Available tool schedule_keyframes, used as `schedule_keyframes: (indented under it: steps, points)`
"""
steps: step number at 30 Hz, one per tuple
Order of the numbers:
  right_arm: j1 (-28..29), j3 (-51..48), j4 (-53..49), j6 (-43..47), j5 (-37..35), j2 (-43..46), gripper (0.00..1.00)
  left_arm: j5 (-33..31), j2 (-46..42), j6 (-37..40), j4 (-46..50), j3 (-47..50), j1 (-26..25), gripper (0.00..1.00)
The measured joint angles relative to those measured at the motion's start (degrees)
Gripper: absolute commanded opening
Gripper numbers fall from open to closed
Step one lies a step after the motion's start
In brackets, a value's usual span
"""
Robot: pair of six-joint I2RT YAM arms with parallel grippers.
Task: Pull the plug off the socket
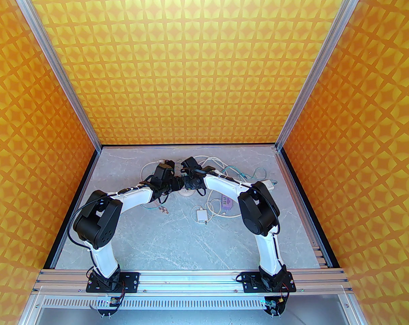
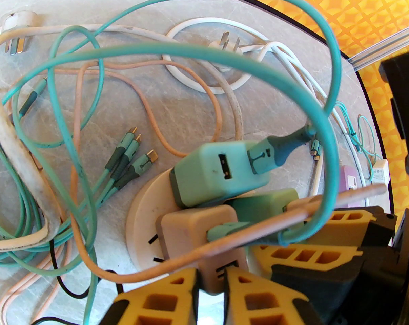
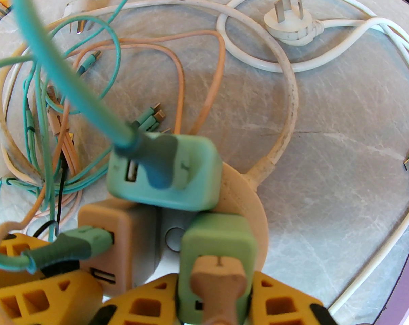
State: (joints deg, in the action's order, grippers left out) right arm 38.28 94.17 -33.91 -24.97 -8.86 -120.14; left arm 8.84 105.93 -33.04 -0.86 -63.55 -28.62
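Nearest the left wrist camera, the left tool (image 2: 209, 278) is at the edge of a beige plug (image 2: 194, 229), with its yellow fingers nearly shut and not around the plug's body. Nearest the right wrist camera, the right tool (image 3: 214, 283) is grasping a green plug (image 3: 218, 239), with a yellow finger on either side of its body. A beige cable end (image 3: 218, 276) sticks out of that plug's top. Both plugs sit side by side on the round socket (image 3: 248, 195), and the two tools are close together over it. Just beyond them a teal plug (image 3: 190, 181) sits tilted on the far part of the same socket. A thick teal cable (image 3: 55, 63) runs from it up towards the camera. The socket rests on the grey marble counter (image 3: 343, 120), about midway across it in the top view. Loose loops of teal, beige and white cable lie around the socket. Farther back a white three-pin plug (image 3: 289, 22) lies loose on the counter.
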Motion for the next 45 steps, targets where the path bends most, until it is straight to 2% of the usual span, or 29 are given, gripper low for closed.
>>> schedule_keyframes:
  steps: [4, 9, 13, 16, 17, 19, 24, 25, 28, 30, 32, 33, 34, 40, 45]
  points:
    - [1.25, 2.93, -2.86, 0.72, -2.99, -1.46, 0.03, -0.35, 0.28, 0.17, 1.22, -0.76, 0.00, 0.19]
    - [1.38, 2.97, -3.13, 1.01, -3.30, -1.49, 0.03, -0.39, 0.52, 0.57, 2.12, -1.03, 0.00, 0.19]
    - [1.40, 2.97, -3.26, 1.03, -3.26, -1.46, 0.03, -0.66, -0.94, 0.46, 2.16, -0.48, -0.02, 0.26]
    - [1.84, 2.95, -3.37, 0.96, -2.08, -1.44, 0.03, -1.55, -3.17, 0.50, 3.58, 1.20, -0.13, 0.27]
    - [2.16, 2.95, -3.48, 0.94, -1.60, -1.42, 0.03, -2.01, -4.15, 0.46, 4.33, 1.86, -0.15, 0.30]
    - [3.10, 2.95, -3.82, 0.48, -0.57, -1.11, 0.03, -3.26, -7.10, -0.20, 6.43, 4.00, -0.13, 0.43]
    - [4.09, 2.95, -3.80, -0.48, 1.70, 0.04, 0.04, -4.26, -15.58, -2.47, 7.69, 10.05, -0.17, 0.55]
    - [4.09, 2.95, -3.76, -0.61, 2.05, 0.20, 0.04, -4.24, -17.42, -3.13, 6.91, 11.72, -0.20, 0.54]
    - [4.09, 2.95, -3.37, -1.09, 2.69, 0.35, 0.04, -3.82, -22.91, -4.57, 3.63, 16.94, -0.57, 0.27]
    - [4.13, 2.95, -3.30, -1.46, 3.15, 0.35, 0.04, -3.56, -25.97, -5.66, 0.15, 20.39, -1.03, 0.25]
    - [4.13, 2.95, -3.10, -1.84, 3.52, 0.35, 0.04, -3.45, -28.17, -6.84, -3.15, 23.43, -1.29, 0.16]
    - [4.13, 2.95, -3.08, -2.03, 3.63, 0.35, 0.04, -3.34, -28.83, -7.45, -4.59, 24.70, -1.44, 0.05]
    - [4.13, 2.95, -3.10, -2.25, 3.78, 0.35, 0.04, -3.32, -29.07, -7.98, -5.62, 25.53, -1.60, 0.00]
    - [4.13, 2.95, -2.73, -3.52, 4.46, 0.35, 0.04, -3.32, -27.58, -14.45, -15.30, 29.75, -2.75, 0.00]
    - [4.13, 2.84, -2.27, -4.37, 4.87, 0.35, 0.04, -3.32, -19.78, -23.02, -26.27, 33.18, -4.31, 0.00]
